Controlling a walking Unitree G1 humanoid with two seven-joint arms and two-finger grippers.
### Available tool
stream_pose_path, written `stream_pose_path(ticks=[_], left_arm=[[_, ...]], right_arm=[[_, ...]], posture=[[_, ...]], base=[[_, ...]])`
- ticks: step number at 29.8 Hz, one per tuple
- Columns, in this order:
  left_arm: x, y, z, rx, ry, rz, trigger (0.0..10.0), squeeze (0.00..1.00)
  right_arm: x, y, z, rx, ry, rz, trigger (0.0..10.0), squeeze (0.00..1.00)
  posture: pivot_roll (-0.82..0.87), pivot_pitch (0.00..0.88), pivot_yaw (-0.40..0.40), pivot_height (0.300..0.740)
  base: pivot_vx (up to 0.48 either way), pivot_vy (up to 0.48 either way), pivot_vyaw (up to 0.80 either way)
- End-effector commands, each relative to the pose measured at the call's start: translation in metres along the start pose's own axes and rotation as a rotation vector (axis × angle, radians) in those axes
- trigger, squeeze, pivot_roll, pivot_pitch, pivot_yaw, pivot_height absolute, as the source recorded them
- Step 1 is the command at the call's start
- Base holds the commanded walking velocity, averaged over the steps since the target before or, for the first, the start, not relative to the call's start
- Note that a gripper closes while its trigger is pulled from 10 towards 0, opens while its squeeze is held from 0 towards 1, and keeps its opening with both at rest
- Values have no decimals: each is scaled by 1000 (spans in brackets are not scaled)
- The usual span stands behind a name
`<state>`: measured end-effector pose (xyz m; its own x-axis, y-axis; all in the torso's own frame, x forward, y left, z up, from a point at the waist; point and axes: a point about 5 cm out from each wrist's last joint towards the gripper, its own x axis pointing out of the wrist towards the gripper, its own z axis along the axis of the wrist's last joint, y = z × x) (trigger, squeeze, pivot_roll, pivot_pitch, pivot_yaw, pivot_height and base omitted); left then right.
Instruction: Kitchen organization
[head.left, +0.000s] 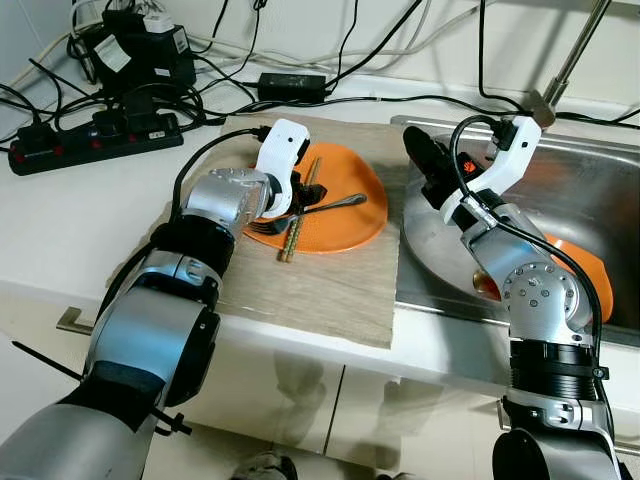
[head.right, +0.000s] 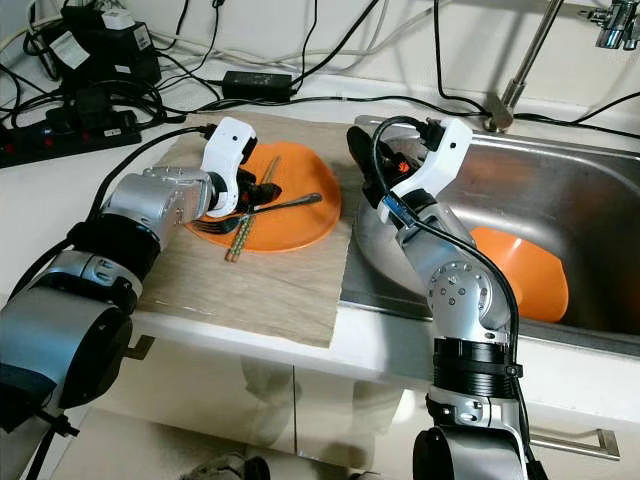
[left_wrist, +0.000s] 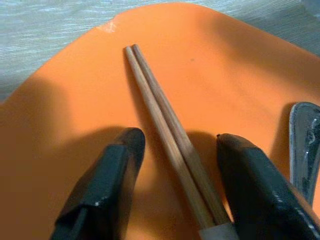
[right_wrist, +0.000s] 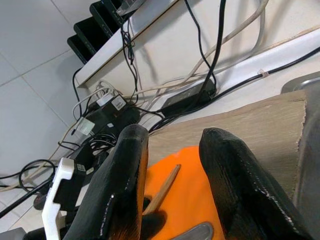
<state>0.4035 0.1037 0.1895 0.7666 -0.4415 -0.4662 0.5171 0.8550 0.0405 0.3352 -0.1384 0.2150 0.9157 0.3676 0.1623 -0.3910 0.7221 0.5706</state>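
We hold our left gripper (left_wrist: 175, 150) open astride the chopsticks (left_wrist: 167, 135) on the orange plate (head.left: 345, 215), ready to pinch them, while our right gripper (right_wrist: 170, 150), fingers apart, waits at three o'clock of the plate, over the sink (head.left: 600, 190) edge.

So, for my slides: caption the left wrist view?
Left gripper, fingers open, straddling chopsticks on an orange plate.

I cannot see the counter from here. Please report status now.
Left gripper open, jaws astride chopsticks on orange plate. Right gripper open, empty, above sink edge. Fork lies across chopsticks, may get in the way.
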Motion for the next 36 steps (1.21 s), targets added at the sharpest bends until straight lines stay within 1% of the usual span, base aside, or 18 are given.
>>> stream_pose_path(ticks=[1, 7, 11, 16, 20, 26, 30, 31, 34, 36], left_arm=[[2, 0, -3, 1, 20, 9, 0, 0], [1, 6, -1, -4, -8, 37, 0, 0], [0, 7, 1, -6, -19, 41, 0, 0], [-3, 14, 11, 9, -79, 84, 0, 0], [-5, 18, 14, 12, -94, 106, 0, 0], [-6, 20, 16, 11, -120, 111, 0, 0], [-7, 19, 23, 26, -151, 108, 0, 0], [-8, 18, 30, 38, -179, 98, 0, 0], [-9, 17, 34, 39, -198, 90, 0, 0], [-11, 16, 42, 42, -230, 83, 0, 0]], right_arm=[[-4, -3, 2, -4, -8, -21, 10000, 0], [-5, -4, 2, -6, -7, -29, 10000, 0], [-5, -5, 2, -6, -7, -32, 10000, 0], [-4, -6, 1, -6, -8, -40, 10000, 0], [-3, -6, 1, -5, -8, -41, 10000, 0], [-5, -8, -2, -7, -3, -51, 10000, 0], [-5, -8, -2, -9, -3, -52, 10000, 0], [-5, -9, -2, -9, -3, -54, 10000, 0], [-5, -9, -2, -9, -3, -54, 10000, 0], [-5, -9, -3, -8, -2, -56, 10000, 0]], posture=[[-86, 19, 7, 740], [-90, 11, 12, 740], [-90, 11, 11, 740], [-88, 15, 11, 740], [-88, 17, 11, 740], [-88, 16, 8, 740], [-85, 23, 10, 740], [-84, 21, 10, 740], [-83, 21, 10, 740], [-80, 20, 11, 740]], base=[[0, 0, 0], [0, 0, 0], [0, 0, 0], [0, 0, 0], [0, 0, 0], [0, 0, 0], [0, 0, 0], [0, 0, 0], [0, 0, 0], [0, 0, 0]])
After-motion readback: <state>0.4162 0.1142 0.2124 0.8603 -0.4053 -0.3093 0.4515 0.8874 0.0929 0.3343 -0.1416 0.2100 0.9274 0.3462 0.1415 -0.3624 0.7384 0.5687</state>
